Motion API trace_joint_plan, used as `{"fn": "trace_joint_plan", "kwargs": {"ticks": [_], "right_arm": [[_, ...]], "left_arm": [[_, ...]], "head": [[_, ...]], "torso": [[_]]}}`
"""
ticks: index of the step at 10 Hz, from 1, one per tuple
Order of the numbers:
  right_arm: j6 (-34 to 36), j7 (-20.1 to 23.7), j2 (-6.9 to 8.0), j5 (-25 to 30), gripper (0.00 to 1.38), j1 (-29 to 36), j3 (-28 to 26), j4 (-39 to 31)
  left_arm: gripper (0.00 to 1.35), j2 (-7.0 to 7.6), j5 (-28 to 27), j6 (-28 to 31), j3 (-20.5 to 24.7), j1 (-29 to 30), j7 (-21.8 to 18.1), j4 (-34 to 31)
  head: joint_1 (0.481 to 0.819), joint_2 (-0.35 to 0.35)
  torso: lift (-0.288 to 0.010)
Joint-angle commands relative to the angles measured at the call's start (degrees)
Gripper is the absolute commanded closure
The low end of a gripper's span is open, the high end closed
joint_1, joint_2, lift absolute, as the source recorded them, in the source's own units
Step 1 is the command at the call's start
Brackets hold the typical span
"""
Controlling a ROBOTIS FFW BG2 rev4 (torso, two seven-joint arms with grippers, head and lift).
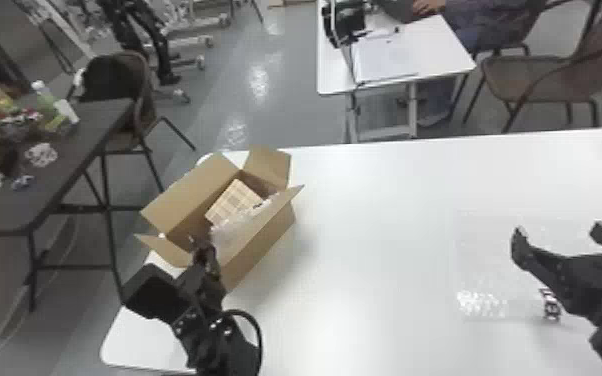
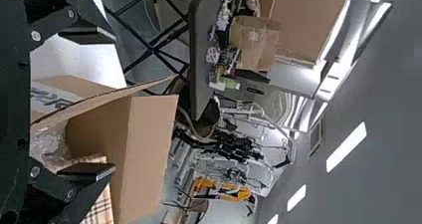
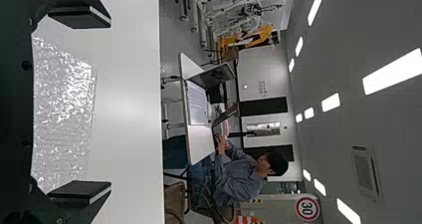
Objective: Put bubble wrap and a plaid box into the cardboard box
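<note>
A brown cardboard box (image 1: 267,242) stands open at the left end of the white table (image 1: 390,200), its flaps spread outward. Inside lies the beige plaid box (image 1: 234,199), toward the far end, with crumpled clear bubble wrap (image 1: 227,235) beside it on the right, partly covering it. A flat, clear sheet of bubble wrap (image 1: 485,270) lies at the right of the table, well apart from the cardboard box.

The left gripper (image 1: 200,244) is at the near end of the cardboard box, its fingers wide apart and empty; in the left wrist view a raised flap shows between them, and one finger crosses in front of the plaid box. The right gripper (image 1: 559,231) is over the flat sheet, its fingers also wide and holding nothing, the arm hiding part of the sheet.

Left of the table stands a dark table (image 1: 90,130) with a bowl of colourful things (image 1: 12,122) and a pale green bottle (image 1: 45,95). Beyond the far edge are a small white desk (image 1: 440,45) and, to its right, a brown chair (image 1: 530,77).
</note>
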Motion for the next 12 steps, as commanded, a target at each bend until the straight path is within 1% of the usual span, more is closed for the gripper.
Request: {"fn": "trace_joint_plan", "kwargs": {"ticks": [1,2,4,5,6,7,8,10,11,12], "right_arm": [[0.0,0.0,0.0,-0.1,0.14,0.0,0.0,0.0],[0.0,0.0,0.0,-0.2,0.14,0.1,0.0,0.0],[0.0,0.0,0.0,-0.3,0.14,0.1,0.0,0.0],[-0.3,0.0,0.0,-0.3,0.14,0.2,0.1,0.0],[-0.6,0.0,0.0,-0.2,0.14,0.4,0.1,0.0],[-0.6,0.0,0.0,0.0,0.14,0.9,0.0,-0.3],[-0.6,0.0,-0.09,0.2,0.14,1.5,-0.3,-0.9],[-0.1,0.0,-0.53,1.1,0.14,3.3,-1.1,-3.2],[-0.2,0.0,-0.79,1.1,0.14,4.2,-1.1,-3.8],[-0.2,0.1,-1.23,0.8,0.14,5.5,-1.1,-4.3]], "left_arm": [[0.0,-0.07,-2.3,-0.9,0.7,1.1,0.0,-0.2],[0.0,-0.78,-5.2,-1.5,1.4,2.2,0.1,-0.4],[0.0,-0.92,-12.1,-2.1,5.0,5.1,0.1,-2.8],[0.0,-0.92,-14.0,-3.5,6.6,7.6,-0.9,-4.4],[0.0,-0.92,-13.6,-4.9,7.2,10.2,-3.7,-5.9],[0.0,-0.92,-13.7,-5.8,7.4,12.1,-9.0,-7.5],[0.02,-0.92,-14.0,-5.4,6.7,13.3,-13.5,-9.3],[0.03,-0.92,-13.7,-2.2,4.3,15.0,-21.1,-11.8],[0.03,-0.92,-13.0,-0.7,3.2,15.2,-24.8,-11.9],[0.06,-0.92,-12.5,0.9,2.2,15.4,-27.5,-11.9]], "head": [[0.695,0.292],[0.695,0.298],[0.695,0.315],[0.695,0.33],[0.695,0.347],[0.695,0.35],[0.695,0.346],[0.695,0.289],[0.695,0.271],[0.695,0.236]], "torso": [[-0.11],[-0.11],[-0.11],[-0.11],[-0.11],[-0.11],[-0.11],[-0.11],[-0.11],[-0.11]]}}
